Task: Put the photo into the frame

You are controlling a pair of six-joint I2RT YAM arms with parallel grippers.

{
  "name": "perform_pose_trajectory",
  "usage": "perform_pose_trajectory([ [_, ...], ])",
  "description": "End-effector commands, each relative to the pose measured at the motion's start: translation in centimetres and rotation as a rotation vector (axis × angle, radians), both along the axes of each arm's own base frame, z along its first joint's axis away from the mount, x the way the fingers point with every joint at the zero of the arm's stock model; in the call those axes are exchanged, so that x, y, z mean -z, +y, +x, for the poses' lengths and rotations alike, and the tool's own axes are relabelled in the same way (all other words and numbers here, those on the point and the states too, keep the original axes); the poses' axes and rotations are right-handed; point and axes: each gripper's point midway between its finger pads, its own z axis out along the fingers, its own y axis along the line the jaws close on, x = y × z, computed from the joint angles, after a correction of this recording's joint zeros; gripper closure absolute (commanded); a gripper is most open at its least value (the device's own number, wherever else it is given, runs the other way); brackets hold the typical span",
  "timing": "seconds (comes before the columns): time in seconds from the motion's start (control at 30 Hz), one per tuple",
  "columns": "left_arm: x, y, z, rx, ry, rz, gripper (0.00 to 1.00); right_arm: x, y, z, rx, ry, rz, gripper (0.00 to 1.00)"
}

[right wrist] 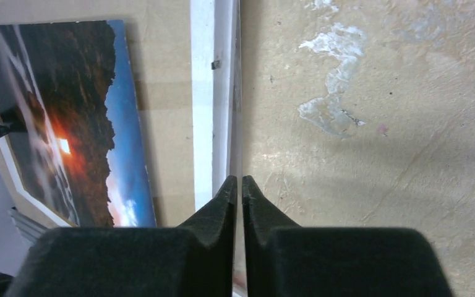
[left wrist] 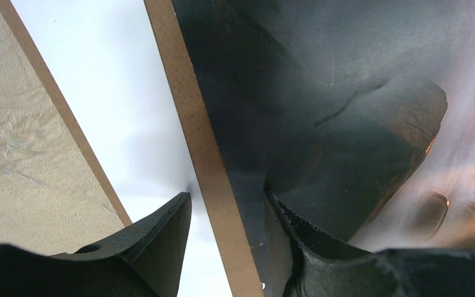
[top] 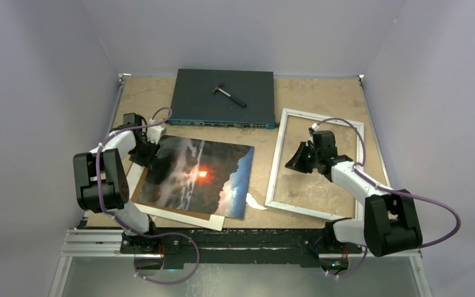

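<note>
- left jaws spread, straddling the photo (top: 198, 176) edge, probably to lift it.
- right jaws pressed together by the frame (right wrist: 203, 93) rail, moving above the table.

We see the photo (top: 198, 176) left on the tabletop (top: 312, 96), the left claw (top: 147, 151) at its left edge; the frame (top: 276, 167) lies right, the right claw (top: 298, 159) just inside its left rail. A hammer (top: 231, 94) rests on the dark box (top: 198, 102).
</note>
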Motion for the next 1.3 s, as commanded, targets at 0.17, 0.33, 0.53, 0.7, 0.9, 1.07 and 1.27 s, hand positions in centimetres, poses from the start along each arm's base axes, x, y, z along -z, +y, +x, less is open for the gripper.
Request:
perform_pose_trajectory([
  [0.17, -0.8, 0.1, 0.9, -0.005, -0.046, 0.016, 0.55, 1.9, 0.2, -0.7, -0.039, 0.018, 0.026, 0.41],
  [0.33, -0.8, 0.1, 0.9, -0.007, -0.047, 0.014, 0.55, 2.3, 0.8, -1.4, -0.057, 0.029, 0.093, 0.21],
  [0.53, -1.0, 0.2, 1.0, -0.006, -0.052, 0.020, 0.55, 2.6, 2.3, -2.6, -0.109, 0.052, 0.265, 0.30],
  [0.7, -1.1, 0.3, 1.0, -0.008, -0.054, 0.022, 0.55, 2.9, 3.1, -3.3, -0.152, 0.085, 0.348, 0.39],
  [0.9, -1.3, 0.2, 1.0, -0.009, -0.053, 0.019, 0.56, 2.4, 3.4, -3.4, -0.167, 0.083, 0.396, 0.65],
  [1.07, -2.7, 0.1, 1.8, -0.005, -0.072, 0.010, 0.55, 0.0, 2.7, -2.0, -0.155, 0.026, 0.346, 1.00],
  [1.27, -4.9, -0.6, 3.2, -0.004, -0.105, -0.035, 0.54, -6.5, 1.3, 0.5, -0.140, -0.128, 0.222, 1.00],
])
